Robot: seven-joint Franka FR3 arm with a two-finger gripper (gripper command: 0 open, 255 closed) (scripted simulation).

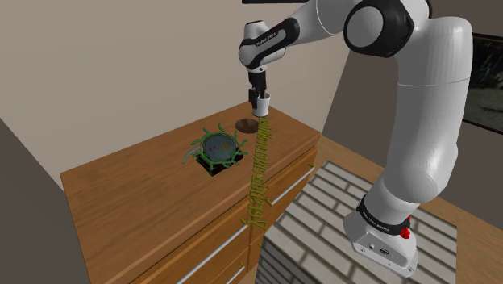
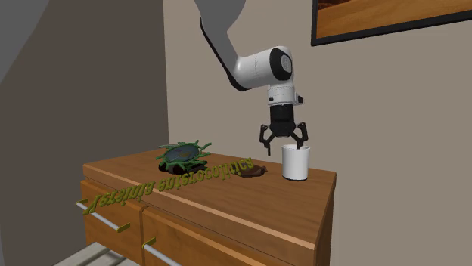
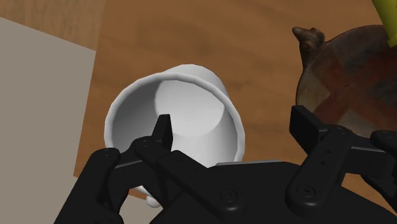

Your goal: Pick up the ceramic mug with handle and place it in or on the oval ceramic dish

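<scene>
The gripper (image 2: 283, 142) hangs over the mug (image 2: 295, 162) near the dresser's (image 2: 249, 200) back corner, fingers apart, likely to pinch its rim, dish (image 2: 253, 171) just beside

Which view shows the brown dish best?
The wrist view: the dish is close, seen from above, its brown patterned inside plain, though the picture's edge and the gripper cut it off. The shoulder view shows a small brown patch by the mug; the second exterior view, a low dark shape beside it.
</scene>
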